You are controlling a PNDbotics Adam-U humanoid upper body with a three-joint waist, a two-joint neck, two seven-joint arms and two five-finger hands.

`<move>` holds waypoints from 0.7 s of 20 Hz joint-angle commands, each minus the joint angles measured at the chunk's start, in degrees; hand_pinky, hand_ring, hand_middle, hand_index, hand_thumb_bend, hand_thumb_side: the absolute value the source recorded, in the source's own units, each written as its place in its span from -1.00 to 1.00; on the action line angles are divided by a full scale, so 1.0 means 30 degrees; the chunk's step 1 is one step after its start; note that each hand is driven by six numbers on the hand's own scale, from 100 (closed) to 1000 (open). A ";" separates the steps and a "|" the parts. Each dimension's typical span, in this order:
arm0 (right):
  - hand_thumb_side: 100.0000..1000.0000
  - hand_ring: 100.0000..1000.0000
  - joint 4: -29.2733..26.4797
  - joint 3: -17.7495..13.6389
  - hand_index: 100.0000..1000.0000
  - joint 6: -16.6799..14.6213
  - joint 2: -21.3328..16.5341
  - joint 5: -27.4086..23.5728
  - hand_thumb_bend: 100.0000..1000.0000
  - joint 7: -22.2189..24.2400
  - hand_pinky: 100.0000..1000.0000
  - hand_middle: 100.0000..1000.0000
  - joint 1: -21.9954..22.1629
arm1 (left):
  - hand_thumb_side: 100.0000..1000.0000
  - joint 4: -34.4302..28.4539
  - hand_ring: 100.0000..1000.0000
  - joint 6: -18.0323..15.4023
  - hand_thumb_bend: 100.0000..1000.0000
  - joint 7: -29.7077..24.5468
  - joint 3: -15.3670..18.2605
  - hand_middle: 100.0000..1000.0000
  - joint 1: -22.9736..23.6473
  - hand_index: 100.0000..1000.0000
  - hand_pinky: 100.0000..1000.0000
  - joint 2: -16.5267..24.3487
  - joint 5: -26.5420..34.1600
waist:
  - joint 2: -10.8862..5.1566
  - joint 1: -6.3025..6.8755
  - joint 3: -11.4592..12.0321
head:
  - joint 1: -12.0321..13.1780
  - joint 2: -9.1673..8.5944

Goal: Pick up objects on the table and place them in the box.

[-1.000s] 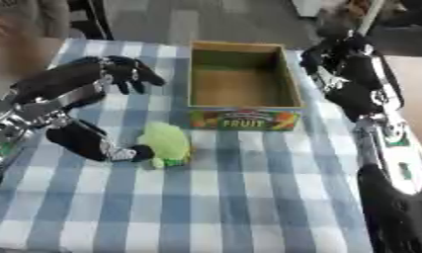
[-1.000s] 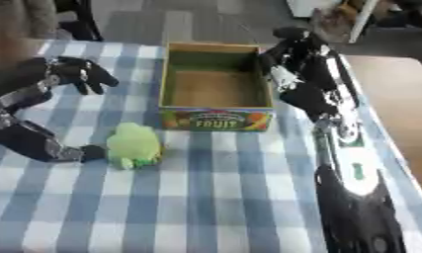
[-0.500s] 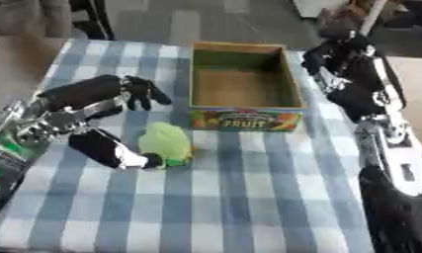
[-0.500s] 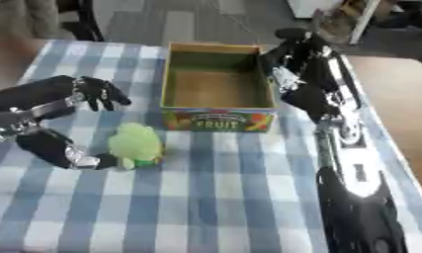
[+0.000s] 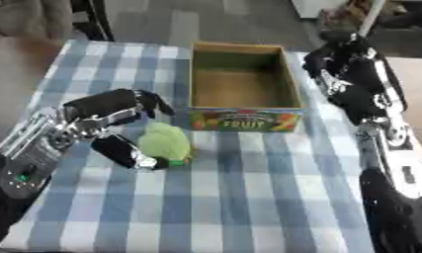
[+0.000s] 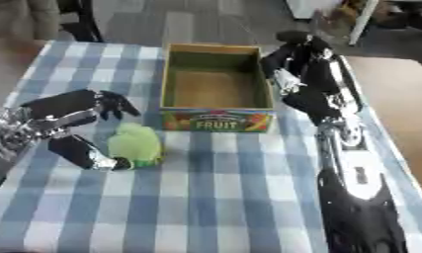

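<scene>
A light green leafy vegetable (image 5: pixel 165 141) lies on the blue checked tablecloth, just in front of the left end of the box. The cardboard box (image 5: pixel 287 85) with a "FRUIT" label on its front wall stands open with nothing inside that I can see. My left hand (image 5: pixel 110 106) is open around the vegetable: its fingers arch over the far side and its thumb (image 5: pixel 123 151) lies along the near left side, touching or nearly touching it. My right hand (image 5: pixel 351 74) hangs open beside the box's right wall, holding nothing.
The checked tablecloth (image 5: pixel 248 197) spreads wide in front of the box. A bare brown table edge (image 5: pixel 11 64) shows at left and a tan surface (image 6: pixel 396 94) at right. Chair legs (image 5: pixel 89 20) and floor lie beyond the far edge.
My left hand has dropped and moved right, so its fingers now reach over the vegetable. The vegetable, the box and my right hand have stayed where they were.
</scene>
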 commanded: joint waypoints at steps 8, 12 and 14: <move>-1.00 0.10 -0.0466 0.0070 0.36 0.0004 -0.0012 0.0037 -0.46 0.0066 0.09 -0.18 -0.0308 | -0.40 0.1816 0.46 -0.0844 0.02 -0.0262 -0.0212 0.55 -0.1032 0.74 0.28 -0.0479 -0.1195 | -0.0334 -0.0045 -0.0034 | 0.0187 -0.0201; -1.00 0.10 -0.0442 0.0075 0.36 -0.0008 0.0006 0.0033 -0.46 0.0074 0.09 -0.18 -0.0330 | -0.47 0.2186 0.46 -0.1109 0.02 -0.0714 -0.0244 0.56 -0.1227 0.74 0.29 -0.0579 -0.1348 | -0.0329 -0.0076 -0.0058 | 0.0250 -0.0266; -1.00 0.10 -0.0440 0.0080 0.36 -0.0011 0.0016 0.0031 -0.46 0.0086 0.09 -0.18 -0.0334 | -0.48 0.2316 0.46 -0.1170 0.03 -0.0806 -0.0226 0.56 -0.1323 0.74 0.29 -0.0627 -0.1399 | -0.0328 -0.0076 -0.0065 | 0.0277 -0.0281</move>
